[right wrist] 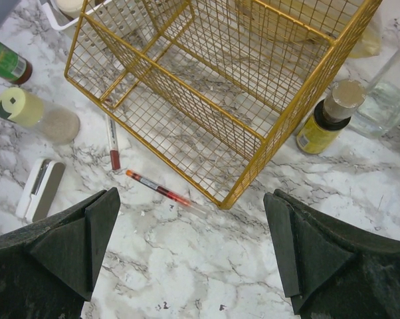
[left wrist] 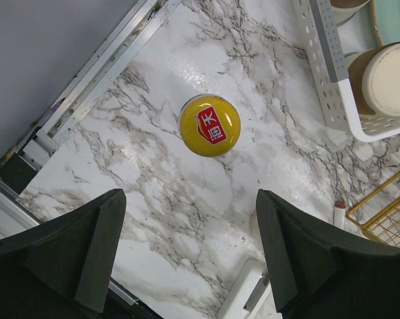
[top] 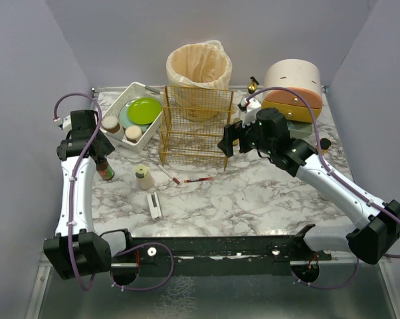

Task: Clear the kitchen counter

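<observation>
The left claw (left wrist: 190, 222) stands wide, its two dark fingers well apart with nothing between them. It points at a slant down at a bottle (left wrist: 209, 125) standing upright on the kitchen counter (top: 253, 199). The bottle's yellow cap carries a red patch with white Chinese characters, tilted and not surely readable. In the overhead view the same bottle shows a green label whose print is too small to read.

The right claw (right wrist: 192, 222) is also spread wide and grips nothing. It hangs above the marble just in front of the near corner of the gold wire rack (right wrist: 300, 106). A thin red pen (right wrist: 157, 188) lies on the counter just beside that corner. To the rack's right stands a small bottle with a yellow label (right wrist: 329, 119), its lettering illegible.

The left arm rises from its base along the counter's left edge and bends down at the wrist over the bottle, near the white dish tray (top: 135, 86). The right arm reaches diagonally from its base at the near right toward the middle, wrist tipped downward.

The white, grey-veined counter fills the space ahead of both bases.
</observation>
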Action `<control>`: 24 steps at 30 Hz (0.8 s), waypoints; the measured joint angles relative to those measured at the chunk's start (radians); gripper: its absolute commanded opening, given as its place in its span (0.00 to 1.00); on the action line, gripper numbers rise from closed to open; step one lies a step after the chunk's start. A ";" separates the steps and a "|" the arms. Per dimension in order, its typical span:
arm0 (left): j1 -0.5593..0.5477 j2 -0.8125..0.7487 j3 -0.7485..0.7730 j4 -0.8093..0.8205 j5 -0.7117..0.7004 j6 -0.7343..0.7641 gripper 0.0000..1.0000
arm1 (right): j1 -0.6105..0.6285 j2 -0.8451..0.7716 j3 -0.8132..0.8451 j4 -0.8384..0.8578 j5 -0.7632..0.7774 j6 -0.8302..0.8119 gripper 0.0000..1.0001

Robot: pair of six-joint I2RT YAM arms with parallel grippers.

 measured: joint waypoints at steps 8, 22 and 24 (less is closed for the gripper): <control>0.000 0.018 -0.019 0.060 -0.005 0.006 0.79 | 0.000 0.000 0.000 -0.001 -0.016 -0.002 1.00; 0.005 0.047 -0.024 0.138 -0.018 0.047 0.63 | 0.000 0.000 0.000 -0.001 -0.031 -0.012 1.00; 0.007 0.047 -0.029 0.141 -0.024 0.050 0.64 | 0.000 0.000 0.000 -0.001 -0.032 -0.013 1.00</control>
